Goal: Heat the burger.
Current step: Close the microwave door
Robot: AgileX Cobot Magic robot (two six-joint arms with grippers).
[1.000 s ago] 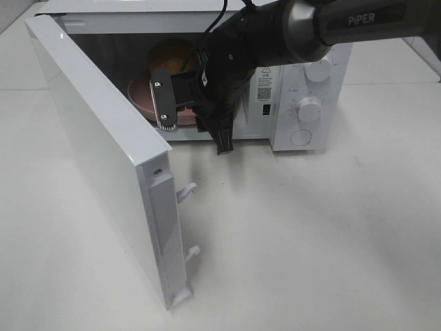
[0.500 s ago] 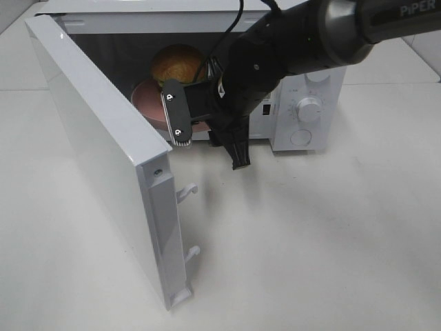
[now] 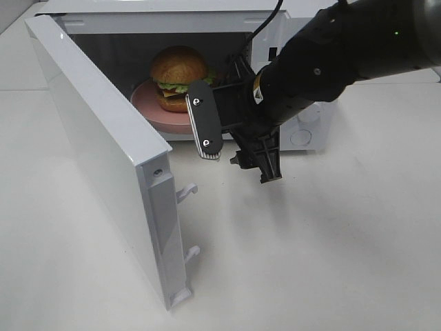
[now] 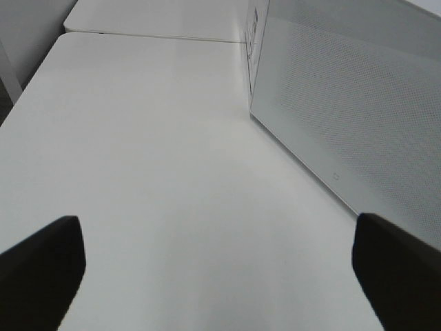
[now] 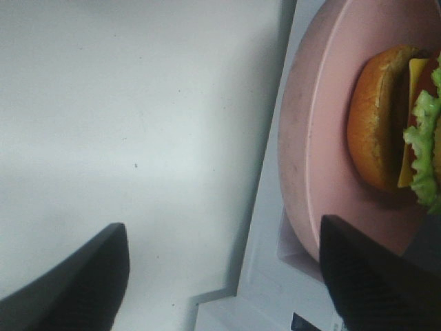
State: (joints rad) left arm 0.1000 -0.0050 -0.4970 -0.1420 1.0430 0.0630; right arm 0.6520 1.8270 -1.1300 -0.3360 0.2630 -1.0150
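Observation:
The burger (image 3: 179, 74), with a brown bun, green lettuce and yellow cheese, sits on a pink plate (image 3: 155, 109) inside the open white microwave (image 3: 165, 7). My right gripper (image 3: 238, 146) is open and empty, in the air just in front of the oven opening, to the right of the plate. In the right wrist view the burger (image 5: 382, 134) and the plate (image 5: 306, 138) lie beyond the open right gripper (image 5: 220, 234). The left gripper (image 4: 217, 227) is open and empty over bare table; it is out of the high view.
The microwave door (image 3: 96, 138) swings far out to the front left, its latch hooks (image 3: 187, 189) facing the table. In the left wrist view a white perforated panel of the microwave (image 4: 344, 117) stands close by. The right arm (image 3: 344, 55) hides most of the control panel.
My right gripper has drawn back out of the oven mouth, toward the front and right, still open. The burger and plate, hidden behind it before, now show and stay inside.

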